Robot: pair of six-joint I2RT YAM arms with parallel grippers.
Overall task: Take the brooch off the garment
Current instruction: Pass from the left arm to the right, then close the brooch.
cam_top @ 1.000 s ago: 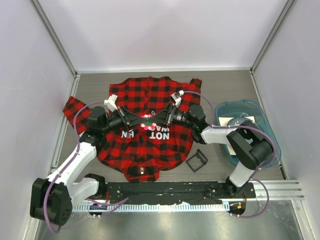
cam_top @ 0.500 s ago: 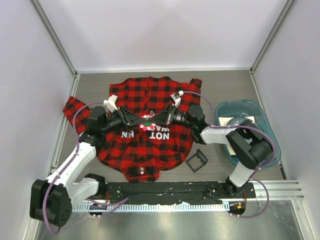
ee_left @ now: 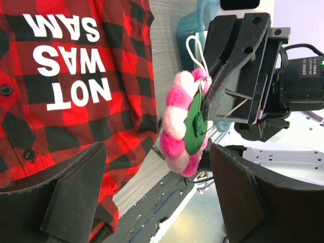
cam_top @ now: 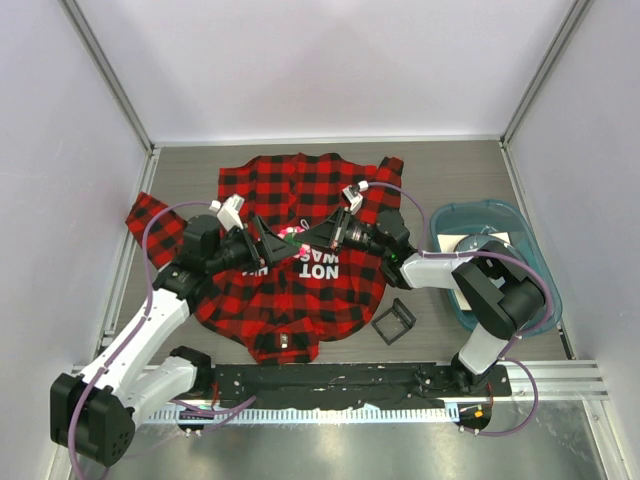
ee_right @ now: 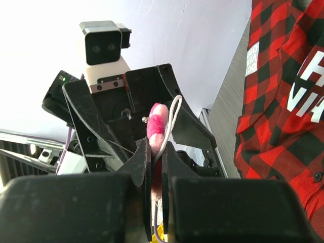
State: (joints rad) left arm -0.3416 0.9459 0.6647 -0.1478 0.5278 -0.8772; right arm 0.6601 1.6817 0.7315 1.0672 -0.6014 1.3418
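Left gripper: the black two-finger left gripper [cam_top: 280, 243] hangs over the middle of the shirt. Its jaws are spread wide and hold nothing. In its own wrist view the brooch sits ahead of the gap and touches neither finger.
Right gripper: the black two-finger right gripper [ee_right: 157, 152] faces the left one almost tip to tip. Its fingers are pinched to a narrow slit, with the brooch clamped between them.
Brooch: a small fluffy brooch [ee_left: 177, 124], pink and pale pink and backed with green felt, with a white cord loop standing up from its top. It is held in the air above the shirt. In the left wrist view no part of it touches the cloth.
Garment: a large red-and-black checked flannel shirt [cam_top: 300, 300] lies spread flat on the table with one sleeve trailing out to the left. White block lettering [ee_left: 66, 76] lies under the two grippers.
Surface: a grey wood-grain tabletop [cam_top: 450, 170] with a black rail [cam_top: 330, 380] along its near edge, where the arm bases are bolted.
Beside the shirt: a small black square frame [cam_top: 393, 321] rests on the table just off the shirt's right edge.
Far right: a teal plastic tub [cam_top: 485, 205] stands on the table behind the right arm. What is inside it is too hidden to name.
Room: plain white walls [cam_top: 320, 70] close in the table on three sides, with metal strips running up the corners.
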